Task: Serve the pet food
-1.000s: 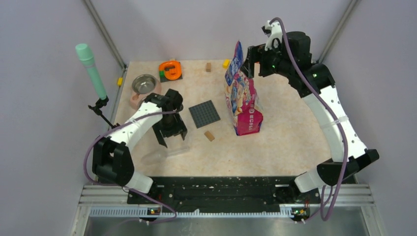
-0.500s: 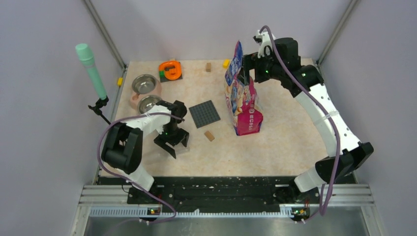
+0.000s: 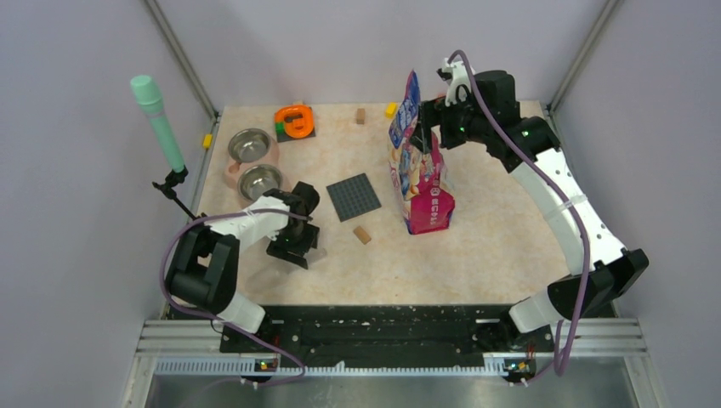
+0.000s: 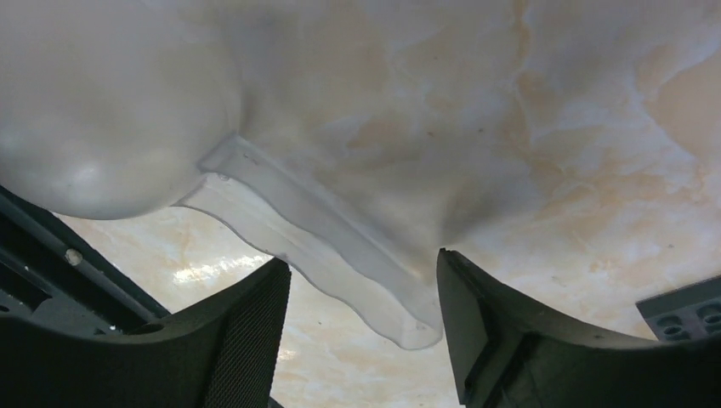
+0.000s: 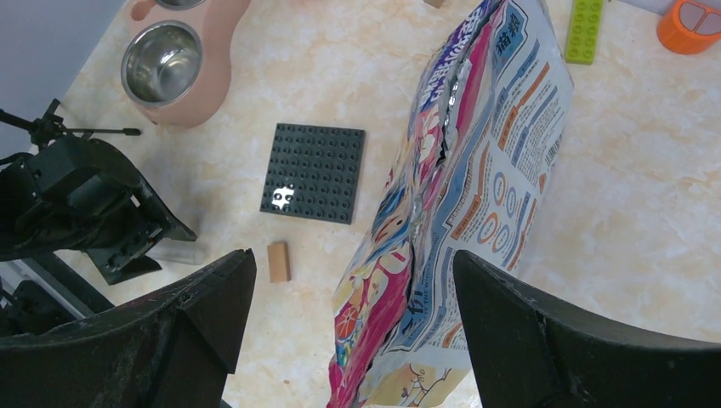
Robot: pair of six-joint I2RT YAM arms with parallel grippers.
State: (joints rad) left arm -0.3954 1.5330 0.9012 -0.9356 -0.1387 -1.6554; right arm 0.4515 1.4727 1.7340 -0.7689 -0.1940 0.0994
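Two grippers work on either side of the dark grey studded plate (image 3: 354,196), which lies flat near the middle of the table (image 3: 502,229). Right of the plate, close beside it but not touching, stands the pink-and-blue pet food bag (image 3: 421,174). Its top edge is turned toward the far side, and the right wrist view shows its mouth parted enough to reveal a silver lining.

The right gripper (image 3: 422,115) hangs over that top edge, to the plate's far right. Its jaws are spread wide, one on each side of the bag, with clear space between each finger and the bag.

The left gripper (image 3: 296,251) sits low over the table to the plate's near left. Its jaws are apart and straddle the handle of a translucent plastic scoop (image 4: 323,246), which lies on the table with its rounded bowl pointing away from the plate. Whether a finger touches the handle I cannot tell.

A small tan block (image 3: 363,235) lies just off the plate's near edge. A pink feeder (image 3: 252,161) holding two steel bowls stands to the plate's far left. An orange object (image 3: 295,121) and a yellow brick (image 3: 391,110) lie well beyond the plate, along the far edge.
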